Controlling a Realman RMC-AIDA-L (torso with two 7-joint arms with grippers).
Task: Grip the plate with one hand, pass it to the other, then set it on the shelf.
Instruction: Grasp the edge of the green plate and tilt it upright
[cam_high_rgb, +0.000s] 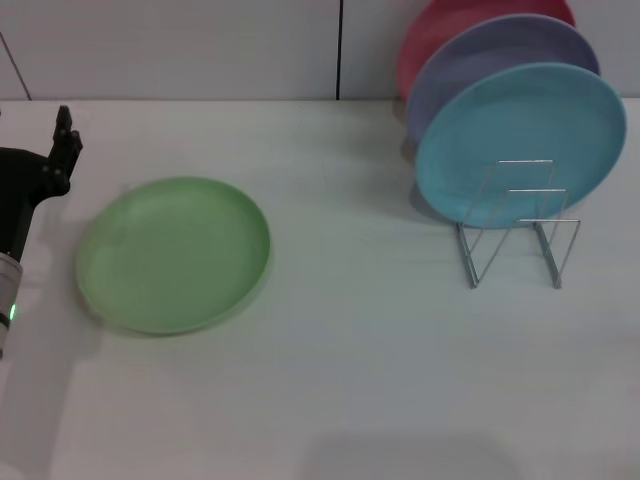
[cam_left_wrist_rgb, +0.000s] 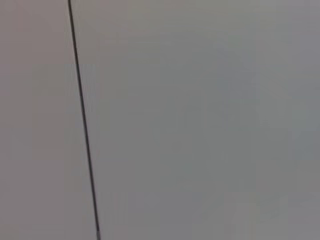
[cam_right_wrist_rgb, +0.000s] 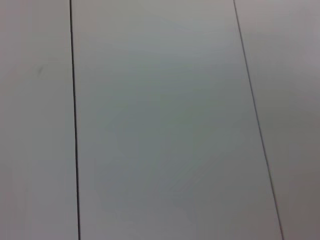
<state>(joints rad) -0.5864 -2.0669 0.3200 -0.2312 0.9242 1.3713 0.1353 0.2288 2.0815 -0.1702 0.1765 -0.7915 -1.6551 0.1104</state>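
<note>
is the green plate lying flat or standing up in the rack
Lying flat. The green plate rests face up on the white table, well apart from the wire rack, where the blue plate stands on edge.

No readable text — no labels anywhere.

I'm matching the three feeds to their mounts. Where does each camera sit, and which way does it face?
Head: on the robot's head, looking down at the table, green plate, wire rack; left gripper shows at the left edge.
Left wrist: faces a plain panel with one dark seam; no robot parts.
Right wrist: plain panel, two seams; no robot parts.
Shared: both wrist views show only seamed panels.
</note>
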